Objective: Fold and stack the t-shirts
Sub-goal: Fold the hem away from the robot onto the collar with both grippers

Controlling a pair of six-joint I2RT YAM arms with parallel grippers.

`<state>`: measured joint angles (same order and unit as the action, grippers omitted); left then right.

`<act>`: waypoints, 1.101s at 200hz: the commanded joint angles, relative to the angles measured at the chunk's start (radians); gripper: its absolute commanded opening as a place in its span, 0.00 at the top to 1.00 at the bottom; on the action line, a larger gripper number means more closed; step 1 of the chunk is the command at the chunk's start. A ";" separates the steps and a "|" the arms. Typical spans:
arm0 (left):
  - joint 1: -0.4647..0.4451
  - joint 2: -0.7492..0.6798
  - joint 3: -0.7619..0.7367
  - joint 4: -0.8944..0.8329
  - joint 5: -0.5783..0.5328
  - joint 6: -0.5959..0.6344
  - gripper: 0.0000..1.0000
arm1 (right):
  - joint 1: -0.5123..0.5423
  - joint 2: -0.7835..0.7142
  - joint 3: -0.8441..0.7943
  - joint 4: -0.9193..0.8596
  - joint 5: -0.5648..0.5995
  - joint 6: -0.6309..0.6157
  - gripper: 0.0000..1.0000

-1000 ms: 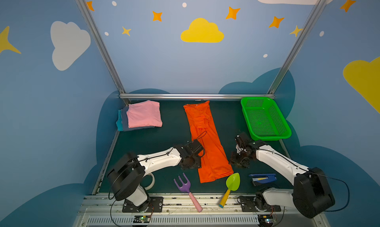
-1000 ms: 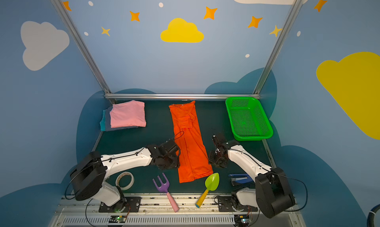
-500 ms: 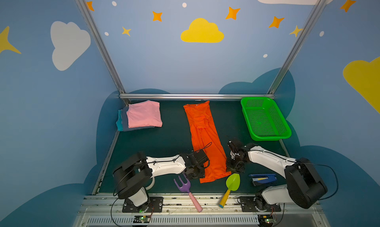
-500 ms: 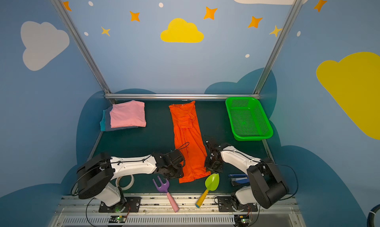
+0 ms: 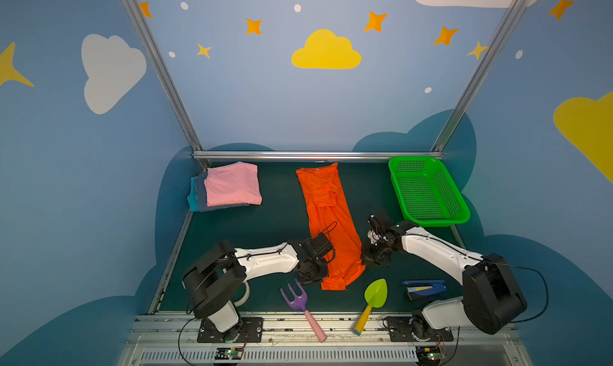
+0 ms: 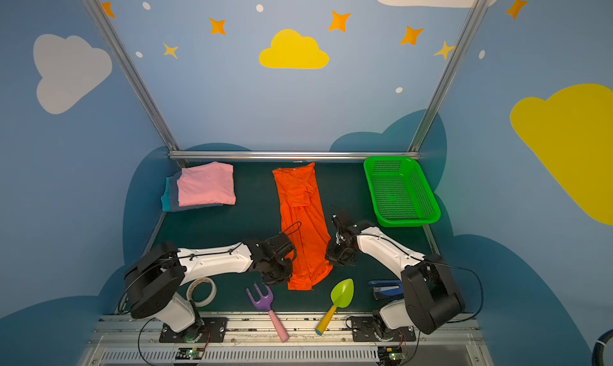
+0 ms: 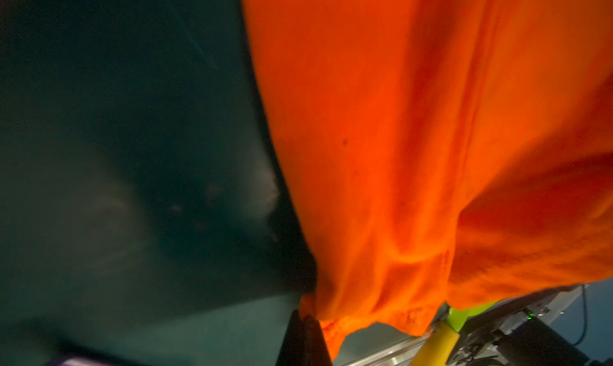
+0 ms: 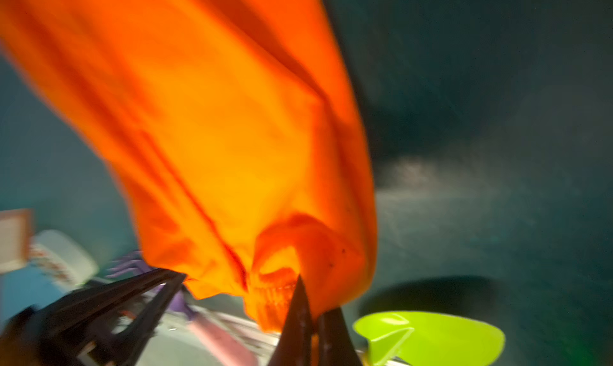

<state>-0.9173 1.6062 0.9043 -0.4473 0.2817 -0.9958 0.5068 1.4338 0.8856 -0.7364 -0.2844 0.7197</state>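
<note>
Orange cloth: the orange t-shirt (image 5: 328, 221) lies as a long narrow strip down the middle of the dark green mat (image 5: 275, 221), collar end toward the back rail.

Both top views hide the fingertips under the wrists; the wrist views settle it.
- Left wrist view: left gripper (image 7: 303, 321), jaws pressed together on one near hem corner, cloth bunched and raised.
- Right wrist view: right gripper (image 8: 315, 314) clamped on the opposite hem corner, green trowel (image 8: 431, 334) just beside.

Back left, a stack: pink t-shirt (image 5: 232, 183) on top, edges of the grey-blue t-shirt (image 5: 200, 192) and teal t-shirt (image 5: 191, 195) beneath.

Tape roll (image 6: 200, 291) shows whole in a top view only; otherwise the left arm covers most of it.
</note>
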 commanded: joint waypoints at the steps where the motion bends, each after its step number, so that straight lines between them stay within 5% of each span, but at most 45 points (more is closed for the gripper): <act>1: 0.091 -0.078 0.053 -0.057 0.015 0.061 0.96 | -0.043 0.049 0.112 -0.023 -0.057 -0.042 1.00; 58: 0.332 0.039 0.317 -0.076 0.080 0.230 0.96 | -0.111 0.364 0.509 -0.070 -0.113 -0.095 1.00; 124: 0.548 0.312 0.547 -0.029 0.160 0.266 0.96 | -0.172 0.794 1.028 -0.152 -0.177 -0.120 1.00; 206: 0.626 0.596 0.835 -0.019 0.255 0.266 0.96 | -0.219 1.026 1.314 -0.113 -0.257 -0.093 1.00; 220: 0.636 0.621 0.864 -0.039 0.248 0.265 0.96 | -0.225 1.035 1.313 -0.076 -0.275 -0.079 0.83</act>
<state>-0.2955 2.1967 1.7142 -0.4538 0.5133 -0.7494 0.2928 2.4443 2.1735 -0.8497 -0.5156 0.6285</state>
